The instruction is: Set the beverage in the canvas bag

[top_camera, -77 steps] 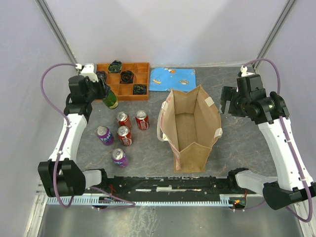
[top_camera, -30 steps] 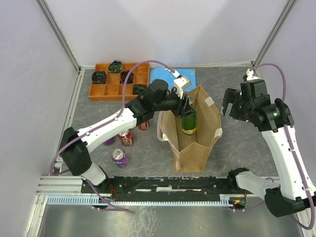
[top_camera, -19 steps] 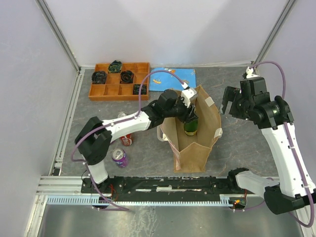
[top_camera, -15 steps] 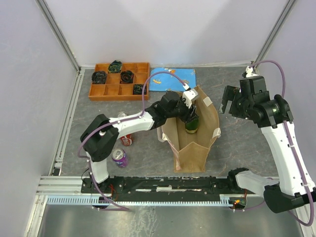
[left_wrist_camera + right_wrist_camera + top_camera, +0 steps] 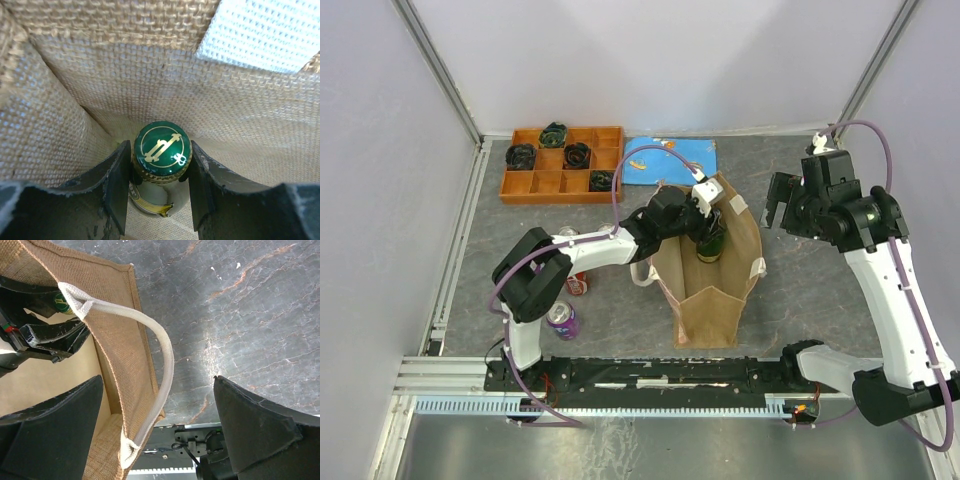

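My left pincer (image 5: 160,167) is clamped on the beverage bottle (image 5: 161,148). Its two dark fingers (image 5: 117,187) press either side of the neck just below the cap, and the cap sits square between the tips. Pincer and bottle are both down inside the canvas bag (image 5: 705,300), at the far end of its mouth with woven tan walls all around. I cannot tell whether the bottle's base touches the bag floor.

The cap is green with a gold ring and a gold emblem in the middle, and I can read no letters on it. Below the neck a cream label with a gold edge shows, its print too blurred to read.

My right pincer (image 5: 157,380) hangs with its jaws spread wide and nothing in them, above the bench (image 5: 800,290) just right of the bag. The bag's off-white handle (image 5: 165,355) loops beneath it.

Left of the bag, partly hidden by my left arm, stand a purple can (image 5: 560,318) and a red can (image 5: 577,283). Their lettering is too small to make out. At the far side sit an orange compartment tray (image 5: 535,185) and a blue sheet (image 5: 665,160).
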